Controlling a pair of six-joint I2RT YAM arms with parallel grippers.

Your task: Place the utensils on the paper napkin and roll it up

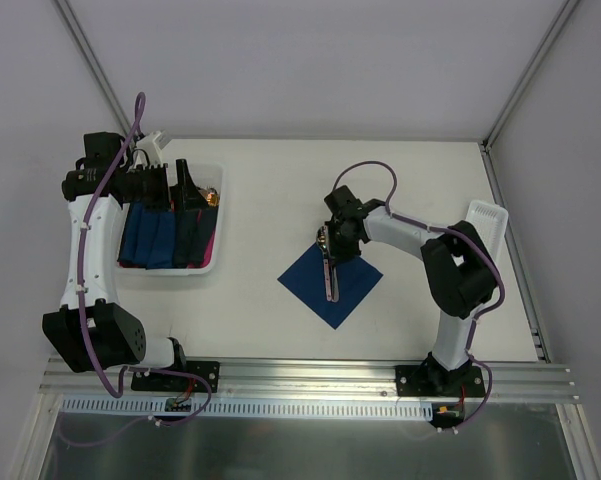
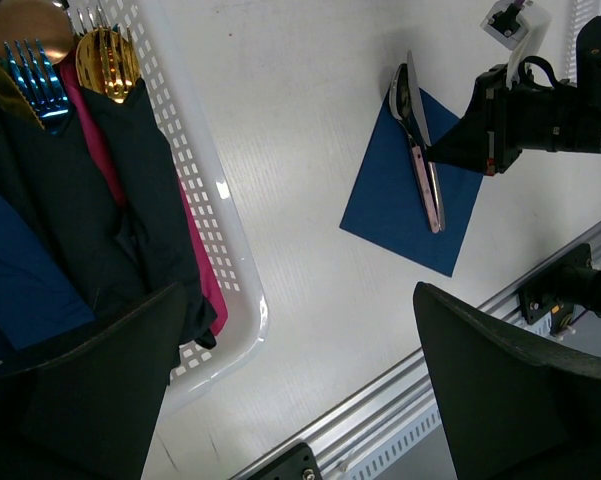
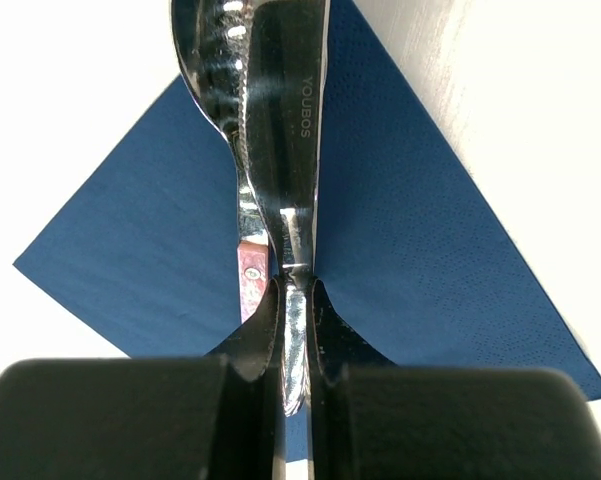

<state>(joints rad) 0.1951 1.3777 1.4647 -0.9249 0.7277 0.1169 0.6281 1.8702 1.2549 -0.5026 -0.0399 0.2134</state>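
The dark navy paper napkin (image 1: 305, 280) lies as a diamond in the middle of the table. Silver utensils (image 1: 327, 270) lie along its diagonal, heads toward the far side. My right gripper (image 1: 333, 248) hovers over them, shut on a silver knife (image 3: 285, 110) held by its handle between the fingers (image 3: 263, 320). Behind the knife show a spoon bowl (image 3: 202, 60) and a pinkish-tinted handle (image 3: 251, 270) resting on the napkin (image 3: 430, 250). My left gripper (image 2: 298, 300) hangs open and empty above the white basket (image 2: 230, 250); from there the napkin (image 2: 390, 200) and utensils (image 2: 420, 160) are in sight.
The white perforated basket (image 1: 220, 215) at the left holds rolled dark blue and pink napkin bundles (image 1: 160, 235) with gold and blue cutlery heads (image 2: 105, 60). A white tray (image 1: 485, 220) sits at the right edge. A metal rail (image 1: 310, 375) runs along the near edge.
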